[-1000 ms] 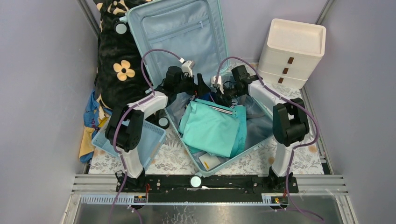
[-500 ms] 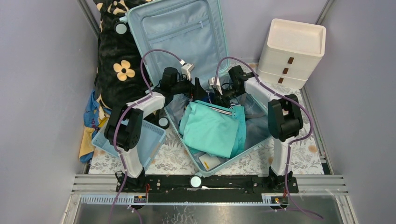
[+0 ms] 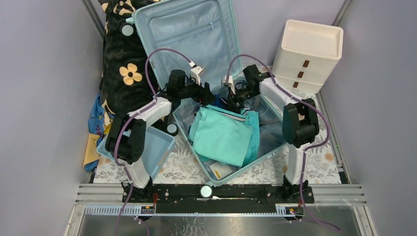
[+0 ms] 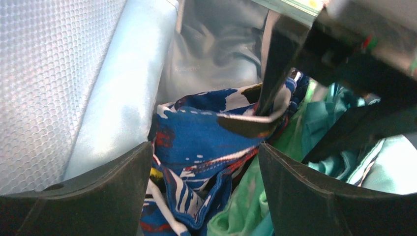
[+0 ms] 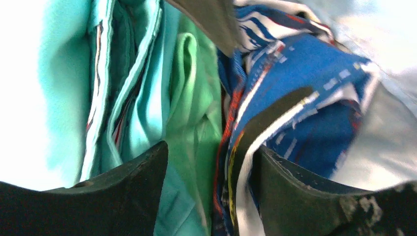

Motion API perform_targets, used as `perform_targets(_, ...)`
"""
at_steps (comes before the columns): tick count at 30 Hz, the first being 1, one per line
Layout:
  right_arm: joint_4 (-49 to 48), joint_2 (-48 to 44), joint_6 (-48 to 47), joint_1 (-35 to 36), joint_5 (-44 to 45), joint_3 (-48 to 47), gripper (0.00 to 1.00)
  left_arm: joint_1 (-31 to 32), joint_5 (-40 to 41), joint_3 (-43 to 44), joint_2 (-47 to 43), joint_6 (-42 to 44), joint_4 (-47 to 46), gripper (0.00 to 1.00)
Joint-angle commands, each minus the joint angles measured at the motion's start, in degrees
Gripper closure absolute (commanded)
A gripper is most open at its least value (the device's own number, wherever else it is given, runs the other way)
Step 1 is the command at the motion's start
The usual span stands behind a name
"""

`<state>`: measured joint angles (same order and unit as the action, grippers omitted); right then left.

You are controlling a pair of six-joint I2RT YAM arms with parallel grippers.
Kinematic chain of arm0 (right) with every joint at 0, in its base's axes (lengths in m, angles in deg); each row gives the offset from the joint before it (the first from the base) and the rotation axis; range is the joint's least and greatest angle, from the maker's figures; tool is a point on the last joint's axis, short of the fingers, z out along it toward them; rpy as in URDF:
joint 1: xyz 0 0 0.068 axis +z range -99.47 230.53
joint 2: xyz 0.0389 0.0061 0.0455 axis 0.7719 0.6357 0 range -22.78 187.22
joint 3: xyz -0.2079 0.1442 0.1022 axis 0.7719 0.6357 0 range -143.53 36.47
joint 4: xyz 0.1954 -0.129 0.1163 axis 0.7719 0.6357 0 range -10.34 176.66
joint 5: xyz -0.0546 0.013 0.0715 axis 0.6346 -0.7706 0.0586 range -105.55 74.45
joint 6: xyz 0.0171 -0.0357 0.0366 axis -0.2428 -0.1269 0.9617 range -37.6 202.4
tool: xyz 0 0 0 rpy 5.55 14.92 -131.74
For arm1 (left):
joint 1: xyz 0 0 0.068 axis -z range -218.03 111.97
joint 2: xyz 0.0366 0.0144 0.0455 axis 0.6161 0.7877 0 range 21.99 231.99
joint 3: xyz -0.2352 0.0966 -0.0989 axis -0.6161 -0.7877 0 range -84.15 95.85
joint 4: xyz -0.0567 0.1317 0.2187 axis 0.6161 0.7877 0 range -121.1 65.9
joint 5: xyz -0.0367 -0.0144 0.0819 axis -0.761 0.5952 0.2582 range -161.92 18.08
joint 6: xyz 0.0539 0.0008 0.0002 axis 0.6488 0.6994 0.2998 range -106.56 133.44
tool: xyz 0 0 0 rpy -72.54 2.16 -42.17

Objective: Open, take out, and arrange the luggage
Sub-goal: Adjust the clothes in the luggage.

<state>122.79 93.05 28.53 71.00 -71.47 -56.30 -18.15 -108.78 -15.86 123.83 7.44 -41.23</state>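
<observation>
Taking-out step, luggage (image 3: 187, 34) open in the middle of the counter (image 3: 324, 167). Left claw (image 4: 204, 147) and right claw (image 5: 211, 147) both released, straddling the blue patterned garment (image 4: 196, 128). Next, probably: clench, lift clear.

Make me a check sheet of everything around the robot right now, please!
Surface: flowery table cover, partly hidden by the case.
Job's things: luggage lies open, lid propped up; teal clothes and a blue patterned cloth inside.
Clutter: blue basket, flowered black blanket.
Grippers: left tool and right tool both open, over the blue patterned cloth.
Cables: purple cables loop above the arms.
Surroundings: cream drawer unit, grey walls.
</observation>
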Motion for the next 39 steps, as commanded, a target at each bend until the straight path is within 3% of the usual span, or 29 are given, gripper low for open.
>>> perform_targets(1, 11.02, 0.53, 2.58, -5.46, 0.68, -8.04, 0.29, 0.66, 2.99, -2.0, -2.65, 4.89, 1.59, 0.16)
perform_targets(6, 14.02, 0.88, -0.27, -8.83, 2.28, -14.4, 0.26, 0.85, 5.7, -1.47, -3.9, 4.78, 0.83, 0.16)
perform_targets(11, 6.43, -2.61, 5.37, -8.96, 2.48, -9.23, 0.29, 0.83, 7.04, 3.05, -4.39, 4.16, 1.29, 0.16)
perform_targets(16, -9.26, -6.95, 16.44, -7.51, 4.61, 3.15, 0.46, 1.09, 5.98, 6.25, -4.53, 1.28, 0.38, 0.16)
perform_targets(20, -10.02, -4.63, 18.17, -3.33, 9.72, 6.91, 0.63, 2.13, 5.28, 6.42, -3.17, -2.99, -1.0, 0.17)
perform_targets(26, -8.48, -5.68, 15.87, 1.06, 6.21, 10.6, 0.78, 4.32, 6.5, 0.67, -2.65, -7.02, -5.56, 0.17)
perform_targets(29, -6.35, -5.91, 15.58, 2.11, 4.74, 9.84, 0.76, 5.25, 8.95, -1.68, -1.64, -5.85, -6.22, 0.16)
perform_targets(34, -1.7, -6.65, 16.24, -3.8, 3.56, 2.56, 0.56, 7.79, 15.8, -1.5, 1.01, 0.07, -6.99, 0.12)
perform_targets(39, 2.62, -8.25, 12.53, -11.1, 2.6, -2.21, 0.45, 8.42, 15.56, -2.66, 0.55, 11.66, -10.67, 0.09)
